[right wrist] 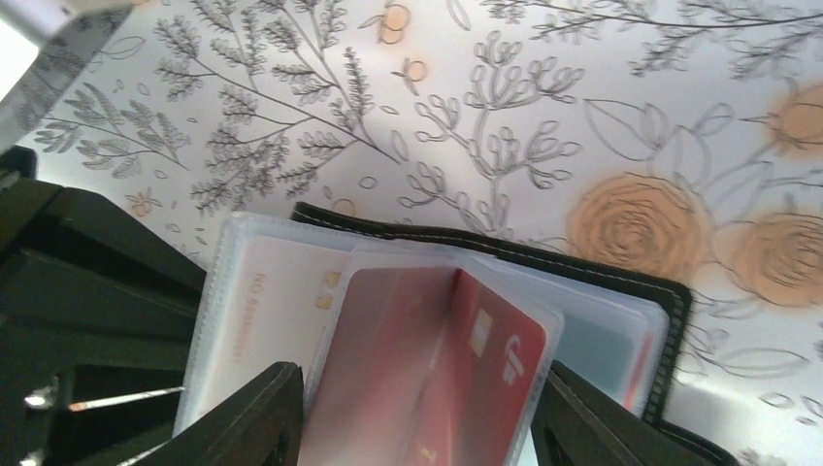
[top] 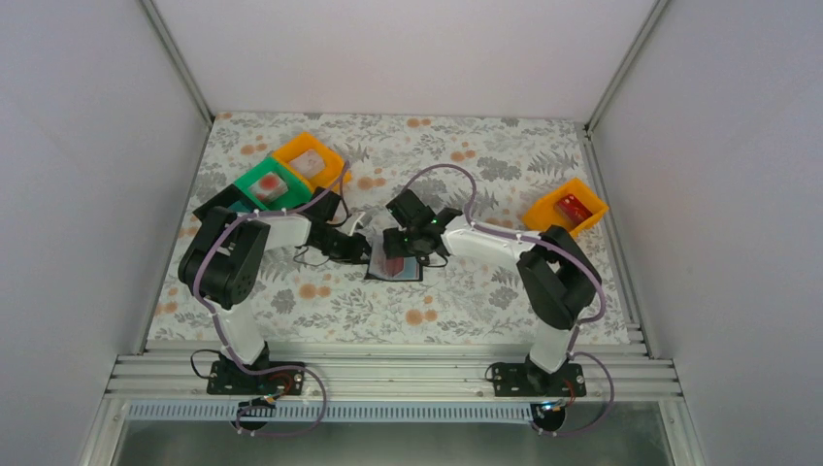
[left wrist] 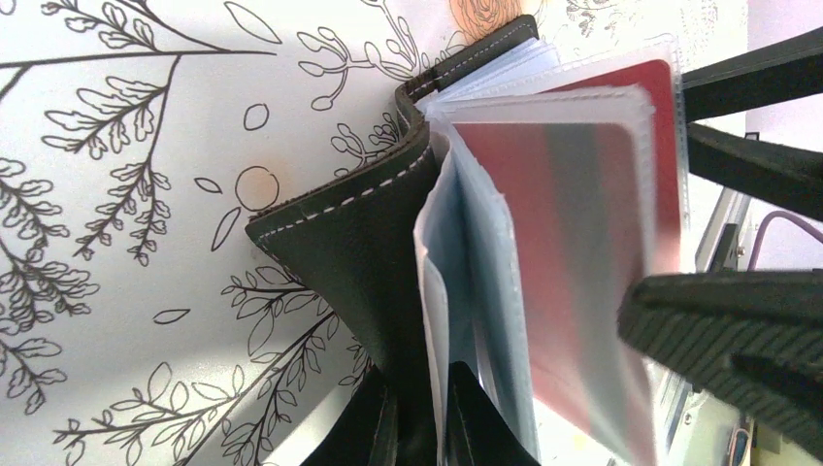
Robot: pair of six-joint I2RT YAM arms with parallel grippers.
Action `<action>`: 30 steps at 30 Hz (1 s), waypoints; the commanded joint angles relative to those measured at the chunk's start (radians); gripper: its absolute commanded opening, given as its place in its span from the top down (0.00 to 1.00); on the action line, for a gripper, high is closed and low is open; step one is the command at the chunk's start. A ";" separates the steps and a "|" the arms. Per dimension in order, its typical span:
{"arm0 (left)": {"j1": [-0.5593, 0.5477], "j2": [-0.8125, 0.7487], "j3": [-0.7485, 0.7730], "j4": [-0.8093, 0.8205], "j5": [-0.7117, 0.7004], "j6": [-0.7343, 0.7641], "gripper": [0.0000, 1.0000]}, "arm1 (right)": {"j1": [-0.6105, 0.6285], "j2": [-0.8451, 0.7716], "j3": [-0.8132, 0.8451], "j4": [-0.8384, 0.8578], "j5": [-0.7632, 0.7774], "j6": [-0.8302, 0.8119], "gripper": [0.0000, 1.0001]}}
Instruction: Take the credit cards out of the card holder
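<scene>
Well, I think this job is partly done. Four cards already lie outside the card holder [left wrist: 359,243]. A light card [top: 309,163] is in the far-left orange tray [top: 337,167]. A reddish card [top: 270,187] is in the green tray [top: 245,186] just beside it. A dark red card [top: 575,206] is in the right orange tray [top: 539,212]. A teal one is in the black tray.

The card holder lies open on the surface [right wrist: 582,97] in the middle, between my two arms. It has more cards inside. I see a red card [right wrist: 408,340] in a clear pocket that stands up a little. A pale card [right wrist: 267,311] sits in the pocket to its left. There may be more under them, but I cannot tell.

My left gripper [left wrist: 419,432] is closed tight on the black cover of the holder and pins it in place. My right gripper [right wrist: 419,381] is partly open, with one finger on each side of the red card's pocket. The fingers are very near its edges, but I cannot tell if they touch. It has nothing in its hold.

So I have to pull out the red card, then the pale card, then any others.
</scene>
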 commanded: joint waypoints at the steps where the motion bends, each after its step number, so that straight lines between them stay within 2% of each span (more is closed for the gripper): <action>1: -0.007 -0.018 0.017 -0.015 -0.009 0.022 0.98 | -0.002 -0.048 -0.056 -0.094 0.092 0.021 0.40; 9: -0.006 -0.018 0.016 -0.016 -0.011 0.022 0.98 | -0.032 -0.137 -0.099 -0.194 0.164 0.022 0.37; 13: -0.006 -0.021 0.016 -0.017 -0.010 0.025 0.98 | -0.050 -0.216 -0.106 -0.192 0.140 -0.011 0.39; 15: -0.006 -0.025 0.015 -0.015 -0.007 0.026 0.98 | -0.049 -0.243 -0.108 -0.105 0.029 -0.066 0.42; 17: -0.006 -0.026 0.013 -0.012 0.009 0.029 0.97 | -0.049 -0.263 -0.139 0.042 -0.167 -0.124 0.44; 19: -0.007 -0.036 0.016 -0.008 0.038 0.037 0.98 | -0.051 -0.263 -0.161 0.141 -0.297 -0.136 0.48; 25: -0.006 -0.068 0.019 0.015 0.101 0.067 0.98 | -0.118 -0.284 -0.237 0.266 -0.412 -0.137 0.47; 30: -0.007 -0.041 0.019 0.011 0.112 0.073 0.98 | -0.196 -0.255 -0.257 0.238 -0.435 -0.134 0.49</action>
